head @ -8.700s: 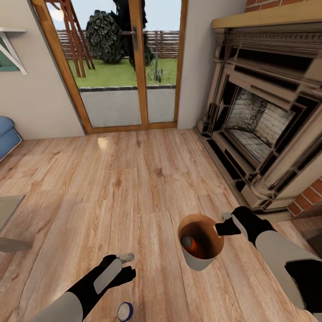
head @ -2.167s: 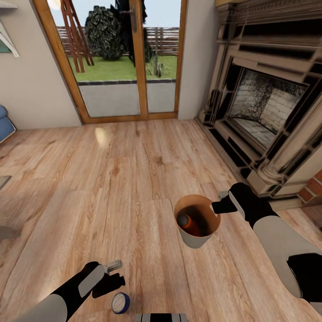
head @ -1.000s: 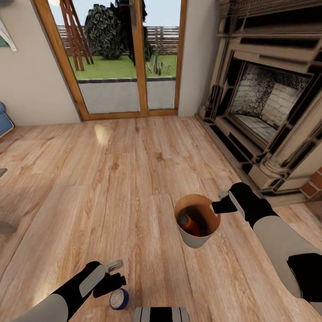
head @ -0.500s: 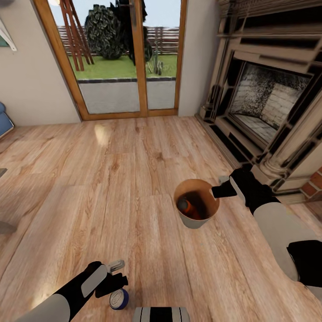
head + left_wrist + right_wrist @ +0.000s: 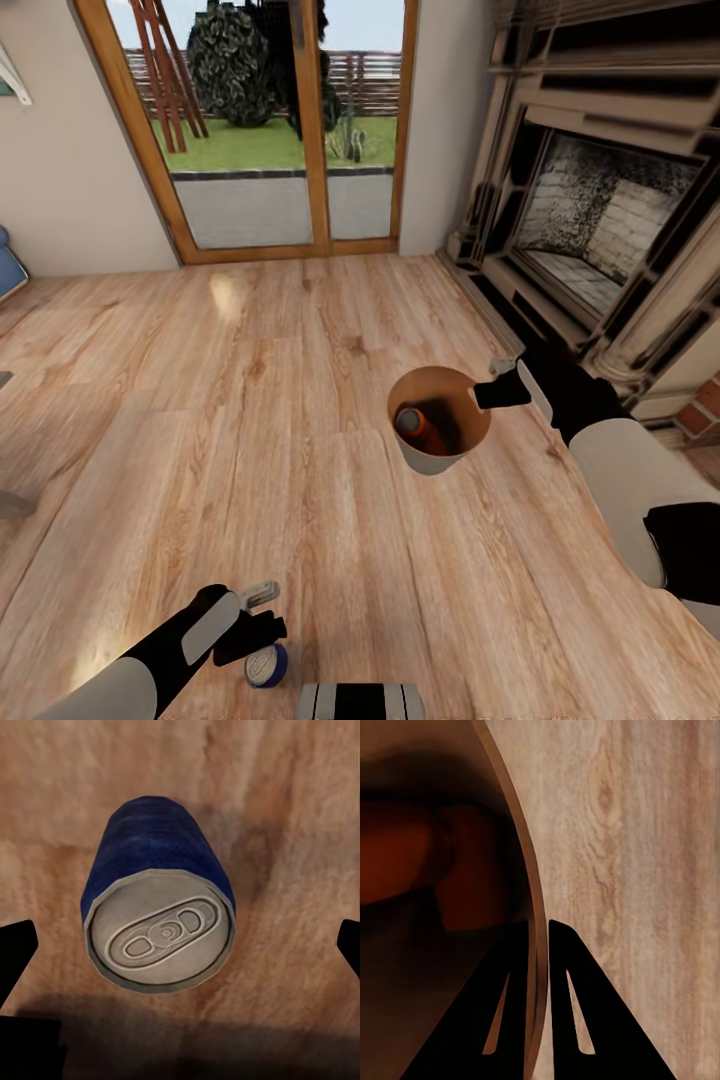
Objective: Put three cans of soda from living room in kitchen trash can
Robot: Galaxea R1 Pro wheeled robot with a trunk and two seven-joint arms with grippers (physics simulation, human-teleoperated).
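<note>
The grey-tan tash can [image 5: 432,461] stands tilted over the wood floor near the fireplace, and my right gripper [image 5: 497,388] is shut on its rim. In the right wrist view the two fingers [image 5: 566,967] pinch the rim [image 5: 534,900] between them. An orange soda can [image 5: 417,427] with a grey top lies inside the brown interior; whether a second one lies with it I cannot tell. The dark blue soda can [image 5: 266,665] stands upright on the floor at the near left. My left gripper [image 5: 262,612] hovers open just above it, with its fingertips wide on either side of the blue can [image 5: 157,922].
The carved beige fireplace surround [image 5: 600,220] runs along the right, with a brick corner [image 5: 700,410]. Wood-framed glass doors [image 5: 290,130] close the far wall. A blue seat edge [image 5: 6,268] and a grey table corner [image 5: 10,503] sit at the left. My base [image 5: 360,702] shows at the bottom.
My right arm has reached forward, carrying the tash can by its rim away from me toward the fireplace. The left gripper and the blue can have stayed put.
</note>
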